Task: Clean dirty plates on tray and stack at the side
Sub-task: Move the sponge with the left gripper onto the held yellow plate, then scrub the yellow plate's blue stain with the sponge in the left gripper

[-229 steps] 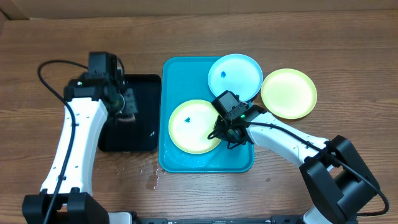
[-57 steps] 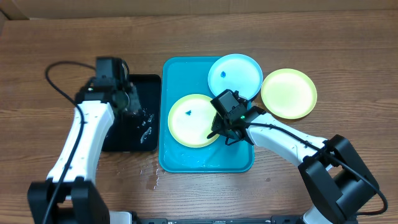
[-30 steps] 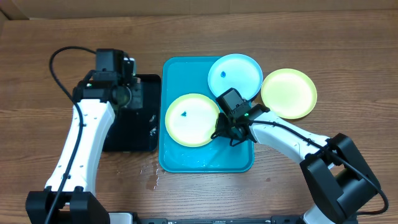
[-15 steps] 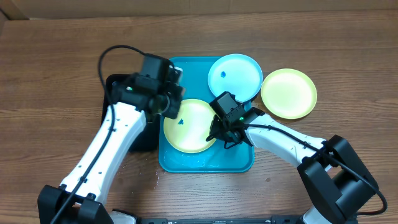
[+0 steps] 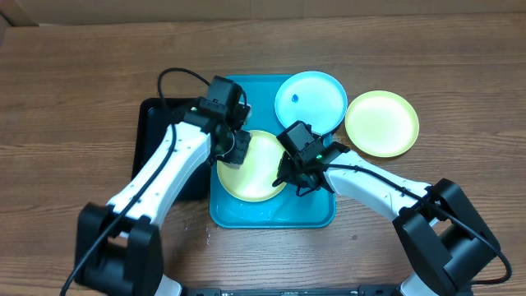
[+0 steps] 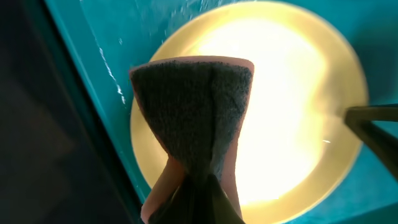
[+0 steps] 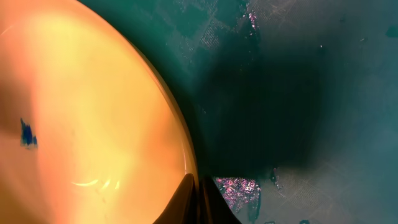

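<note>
Now the wiping step is on. The left gripper [image 5: 236, 150] is squeezed tight on a grey sponge [image 6: 193, 102] and holds it over the yellow-green plate [image 5: 256, 174], which lies in the turquoise tray [image 5: 316, 210]. I cannot tell if the sponge touches the plate. The right gripper [image 7: 199, 190] pinches that plate's rim on its 3 o'clock side. A blue speck [image 7: 26, 132] shows on the plate.

Next, I think, the sponge must press down and rub over the speck while the right gripper holds the plate firm.

The tray floor looks wet. A light blue plate [image 5: 310, 100] sits at the tray's 1 o'clock corner, partly over the rim. A second yellow-green plate [image 5: 382, 123] lies off the tray at 3 o'clock, on the brown wooden table [image 5: 460, 66]. A black tray [image 5: 154, 121] lies at 9 o'clock.
</note>
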### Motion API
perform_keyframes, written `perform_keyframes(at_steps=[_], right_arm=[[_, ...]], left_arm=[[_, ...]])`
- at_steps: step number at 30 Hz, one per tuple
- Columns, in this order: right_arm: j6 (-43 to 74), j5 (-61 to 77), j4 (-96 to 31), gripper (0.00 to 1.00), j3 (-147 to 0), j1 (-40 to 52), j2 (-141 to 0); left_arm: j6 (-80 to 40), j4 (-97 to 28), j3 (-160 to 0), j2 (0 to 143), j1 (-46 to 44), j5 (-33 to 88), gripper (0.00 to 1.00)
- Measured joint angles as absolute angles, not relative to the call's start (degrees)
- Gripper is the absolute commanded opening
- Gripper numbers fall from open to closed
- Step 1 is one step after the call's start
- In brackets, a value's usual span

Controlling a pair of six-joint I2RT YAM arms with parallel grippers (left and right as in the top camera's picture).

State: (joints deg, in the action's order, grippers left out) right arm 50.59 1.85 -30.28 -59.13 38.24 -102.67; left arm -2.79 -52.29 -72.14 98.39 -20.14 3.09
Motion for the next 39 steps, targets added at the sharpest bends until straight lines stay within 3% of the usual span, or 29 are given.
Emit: perform_keyframes(at_steps=[15,28,39], right_arm=[[50.6,1.5,-30.2,0.04,-59.1,38.2,-102.7],[50.6,1.0,-30.7,0.04,-59.1,38.1,-102.7],[50.6,1.1,-30.7,0.04,-59.1,38.1,-102.7]], left_arm=[[-2.8,-49.2,-72.7,111.0,-20.1,4.9,0.04],[3.0,-53.2,-75.5,110.3,-17.6,25.9,0.04],[1.0,-53.0,-76.8,102.5,-17.5,12.7,0.04]])
